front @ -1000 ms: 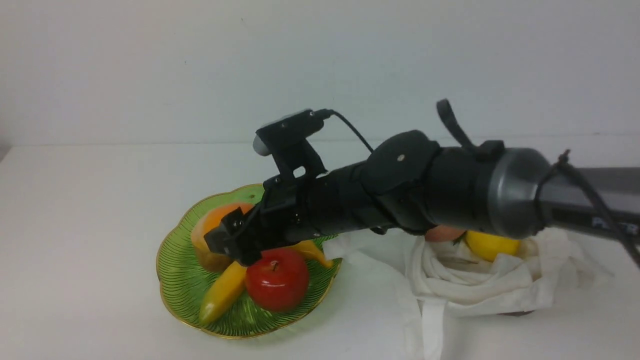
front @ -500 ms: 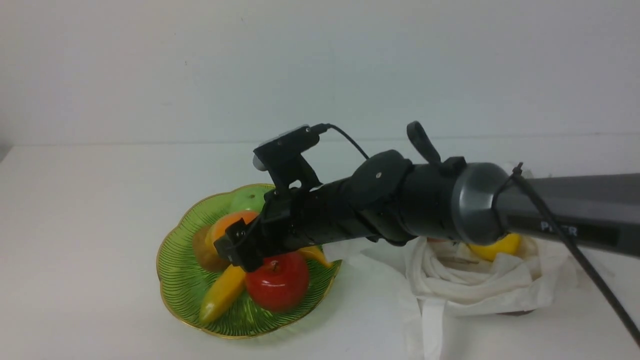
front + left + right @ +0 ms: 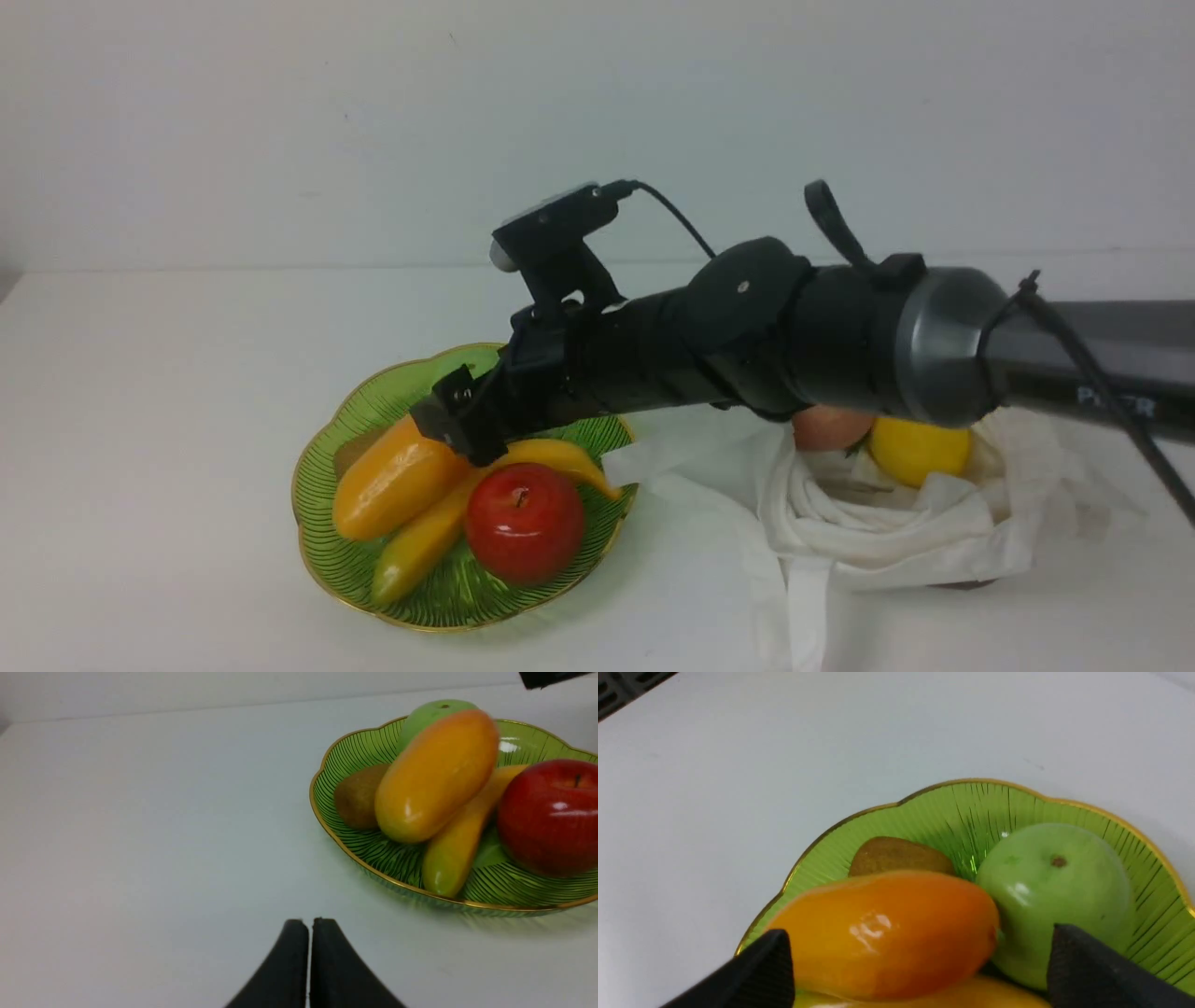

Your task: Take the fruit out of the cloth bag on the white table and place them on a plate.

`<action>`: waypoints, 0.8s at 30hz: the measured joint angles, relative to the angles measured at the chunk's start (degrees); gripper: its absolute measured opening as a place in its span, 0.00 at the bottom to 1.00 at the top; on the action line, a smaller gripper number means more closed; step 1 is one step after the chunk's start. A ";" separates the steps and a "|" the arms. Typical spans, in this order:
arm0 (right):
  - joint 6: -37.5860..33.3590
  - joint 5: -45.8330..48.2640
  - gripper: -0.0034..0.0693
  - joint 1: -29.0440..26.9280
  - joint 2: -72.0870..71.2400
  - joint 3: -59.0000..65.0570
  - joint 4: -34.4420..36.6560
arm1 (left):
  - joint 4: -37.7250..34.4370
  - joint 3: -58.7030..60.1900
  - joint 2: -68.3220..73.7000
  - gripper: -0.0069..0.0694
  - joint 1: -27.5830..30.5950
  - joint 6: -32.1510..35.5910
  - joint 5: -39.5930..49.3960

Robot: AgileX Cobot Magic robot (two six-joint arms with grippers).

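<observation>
The right arm [image 3: 747,345] reaches across to the green scalloped plate [image 3: 313,560]. The right jaws stand wide apart and hold nothing. They hang over the near end of the mango [image 3: 397,481], which lies on its side on the plate, straddled by the two tips in the wrist view. Whether either tip touches it cannot be told.

Just beneath the jaws and the mango runs a banana [image 3: 420,551], and a glossy red apple [image 3: 525,523] sits close beside the jaws, against the banana. Beyond the jaws, at the mango's far side, a green apple [image 3: 1052,896] and a brown kiwi [image 3: 896,856] rest on the ribbed glass.

Well behind the right jaws, under the forearm, the cloth bag [image 3: 896,546] lies slumped on the white tabletop [image 3: 140,420]. In its open mouth sit the pink-red round fruit [image 3: 826,427] and the lemon [image 3: 920,450], side by side and touching.

The left jaws are pressed together, tip against tip, empty, low over bare tabletop — the plate lies ahead of them and off to one side.
</observation>
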 joint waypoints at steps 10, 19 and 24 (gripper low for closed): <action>9.93 4.35 0.82 -5.24 -9.83 0.00 -9.40 | 0.00 0.00 0.00 0.08 0.00 0.00 0.00; 33.12 18.19 0.13 -11.14 -25.76 0.00 -36.53 | 0.00 0.00 0.00 0.08 0.00 0.00 0.00; 56.09 26.43 0.04 -13.80 -38.19 0.19 -63.25 | 0.00 0.00 0.00 0.08 0.00 0.00 0.00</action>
